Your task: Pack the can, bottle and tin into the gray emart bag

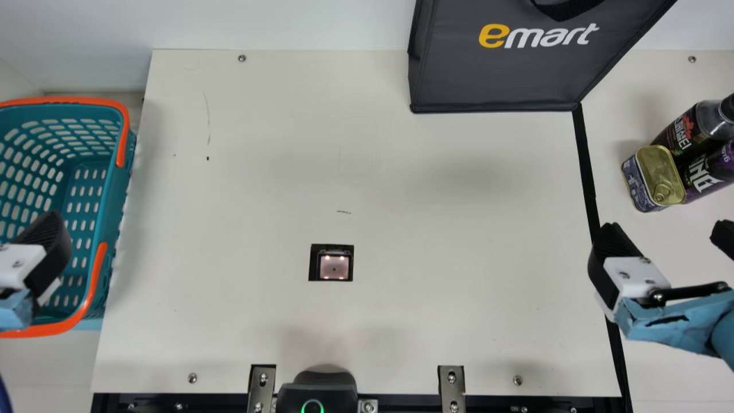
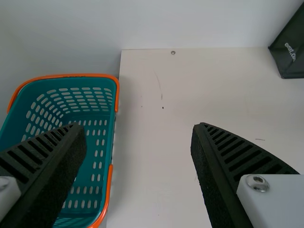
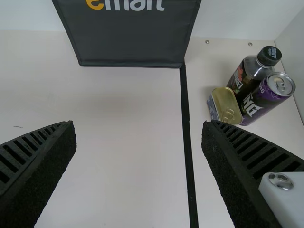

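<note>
The gray emart bag (image 1: 493, 71) stands at the table's back, right of centre. Grouped at the right are the gold-lidded tin (image 1: 660, 175), the dark bottle (image 1: 691, 129) behind it and the purple can (image 1: 711, 172) beside them. My right gripper (image 1: 668, 235) is open and empty in front of the group; in the right wrist view, the gripper (image 3: 137, 156) has its fingers wide apart, with tin (image 3: 225, 105), bottle (image 3: 251, 71) and can (image 3: 266, 97) farther off. My left gripper (image 1: 28, 252) is over the basket's side; its own view shows the gripper (image 2: 137, 156) open and empty.
A teal basket (image 1: 100, 229) with orange handles stands at the table's left. A small black-framed square device (image 1: 331, 263) lies mid-table. A black device (image 1: 318, 393) and metal brackets (image 1: 451, 390) line the front edge. Black tape (image 1: 586, 166) runs down the right side.
</note>
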{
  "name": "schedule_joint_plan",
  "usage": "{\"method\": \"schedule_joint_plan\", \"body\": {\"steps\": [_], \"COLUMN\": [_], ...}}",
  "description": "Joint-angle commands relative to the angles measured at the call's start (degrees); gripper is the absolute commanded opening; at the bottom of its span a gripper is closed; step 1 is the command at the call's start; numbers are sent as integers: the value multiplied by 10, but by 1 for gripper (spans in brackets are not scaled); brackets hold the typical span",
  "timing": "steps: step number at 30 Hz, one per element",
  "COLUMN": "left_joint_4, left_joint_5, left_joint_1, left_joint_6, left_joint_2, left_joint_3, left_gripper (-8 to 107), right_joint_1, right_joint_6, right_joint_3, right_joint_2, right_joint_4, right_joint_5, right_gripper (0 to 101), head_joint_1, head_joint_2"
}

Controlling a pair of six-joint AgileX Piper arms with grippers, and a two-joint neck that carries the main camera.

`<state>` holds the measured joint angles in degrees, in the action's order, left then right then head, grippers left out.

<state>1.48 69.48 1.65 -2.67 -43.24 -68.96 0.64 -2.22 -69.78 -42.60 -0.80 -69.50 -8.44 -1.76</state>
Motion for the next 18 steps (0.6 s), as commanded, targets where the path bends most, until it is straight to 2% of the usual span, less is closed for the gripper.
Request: {"method": "schedule_joint_plan", "body": {"steps": [1, 2, 13, 18], "left_joint_4": [0, 0, 0, 0], "left_joint_5": [0, 0, 0, 0], "left_joint_1": [0, 0, 0, 0], "left_joint_6": [0, 0, 0, 0], "left_joint_2": [0, 0, 0, 0], "left_joint_3": [0, 0, 0, 0], "left_gripper": [90, 90, 90, 90], "right_joint_1": [0, 0, 0, 0], "right_joint_6": [0, 0, 0, 0], "right_joint_3": [0, 0, 0, 0], "right_joint_2": [0, 0, 0, 0], "right_joint_4": [0, 0, 0, 0], "right_joint_5": [0, 0, 0, 0], "right_gripper": [91, 91, 91, 91], "head_joint_1": [19, 40, 184, 184], "head_joint_2": [-12, -34, -180, -182]}}
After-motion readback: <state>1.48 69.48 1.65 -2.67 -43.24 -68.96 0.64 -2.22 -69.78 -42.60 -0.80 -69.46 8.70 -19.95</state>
